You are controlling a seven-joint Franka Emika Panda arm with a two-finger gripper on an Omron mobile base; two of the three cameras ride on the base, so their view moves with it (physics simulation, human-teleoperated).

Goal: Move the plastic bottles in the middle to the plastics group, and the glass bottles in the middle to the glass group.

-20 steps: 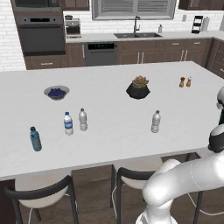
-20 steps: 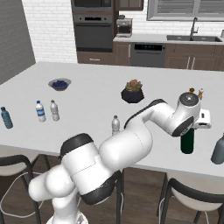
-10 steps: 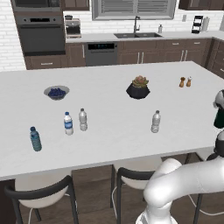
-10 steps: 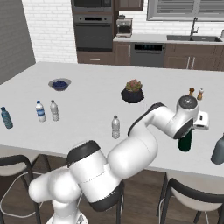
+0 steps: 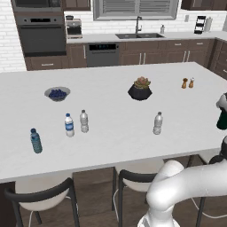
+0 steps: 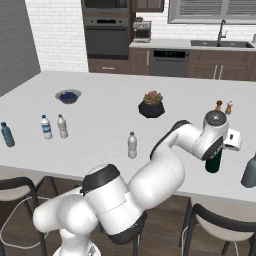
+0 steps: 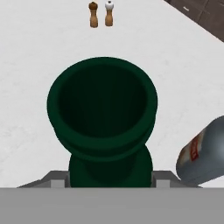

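My gripper [image 7: 109, 181] is shut on the neck of the dark green glass bottle [image 7: 103, 113], whose open mouth faces the hand camera. That green bottle [image 6: 214, 161] stands upright at the counter's right end, a short gap left of a grey glass bottle [image 6: 249, 171]. I cannot tell whether its base touches the counter. One clear white-capped plastic bottle [image 5: 158, 123] stands alone mid-counter. Far left, another clear bottle [image 5: 84, 121] is beside the blue-labelled bottle [image 5: 69, 125], with the blue-tinted bottle [image 5: 35, 140] further left.
A potted succulent [image 5: 140, 89] sits behind the lone clear bottle. Wooden salt and pepper shakers [image 5: 188, 83] stand at the back right, and a bowl of blueberries [image 5: 57, 93] at the back left. Stools [image 5: 133, 177] line the counter's near edge.
The hand has sunk very slightly with the green bottle still in its grip. Every other bottle stands where it was.
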